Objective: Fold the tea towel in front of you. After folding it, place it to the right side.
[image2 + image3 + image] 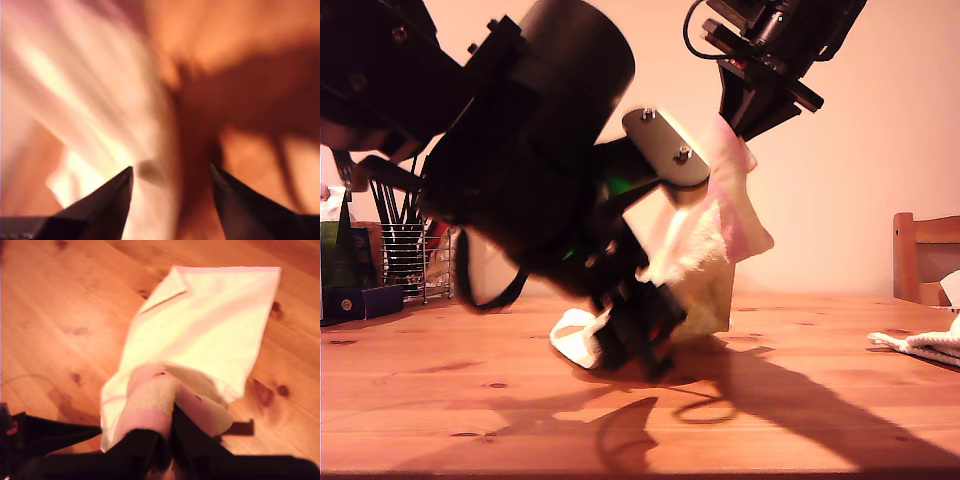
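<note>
Blocking our view: a big dark arm (520,140) fills the exterior view's left and hides part of the tea towel (720,225).
Blur: our first wrist view is smeared; my first gripper (170,175) shows its jaws apart, pale cloth beside them.
Grip: my second gripper (167,437) is clamped on the tea towel, which hangs down to the wooden table (820,400).
Open room: bare tabletop at the exterior view's right, up to a white cloth (920,345) cut by the frame.
Container: a wire rack (415,260) holds dark utensils.
</note>
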Robot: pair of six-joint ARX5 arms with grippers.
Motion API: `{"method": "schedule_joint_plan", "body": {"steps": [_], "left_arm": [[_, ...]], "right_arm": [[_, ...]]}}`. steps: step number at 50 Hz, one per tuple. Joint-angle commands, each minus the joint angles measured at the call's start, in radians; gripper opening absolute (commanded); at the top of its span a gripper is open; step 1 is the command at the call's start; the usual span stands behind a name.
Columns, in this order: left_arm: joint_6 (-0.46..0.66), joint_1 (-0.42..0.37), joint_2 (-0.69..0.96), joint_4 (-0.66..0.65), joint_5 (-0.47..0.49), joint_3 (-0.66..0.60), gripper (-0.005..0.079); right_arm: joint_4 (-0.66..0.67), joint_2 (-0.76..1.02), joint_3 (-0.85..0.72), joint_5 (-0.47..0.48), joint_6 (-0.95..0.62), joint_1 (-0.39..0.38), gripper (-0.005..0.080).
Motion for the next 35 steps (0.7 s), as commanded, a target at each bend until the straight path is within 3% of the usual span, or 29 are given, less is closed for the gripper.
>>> {"method": "schedule_joint_plan", "body": {"steps": [1,6,16,35], "left_arm": [[0.023,-0.006,0.001,0.042,-0.006,-0.006,0.0435],[0.040,0.002,0.018,0.093,-0.005,-0.006,0.0394],[0.067,0.009,0.065,0.136,0.053,-0.005,0.0394],[0.171,0.037,0.163,0.248,0.026,0.032,0.0386]], "right_arm": [[0.008,-0.025,0.015,-0.008,0.002,0.002,-0.0012],[0.008,-0.025,0.015,-0.008,0.002,0.002,-0.0012],[0.016,-0.025,0.017,-0.008,0.002,0.002,-0.0012],[0.023,-0.025,0.017,-0.061,0.004,-0.011,-0.0012]]}}
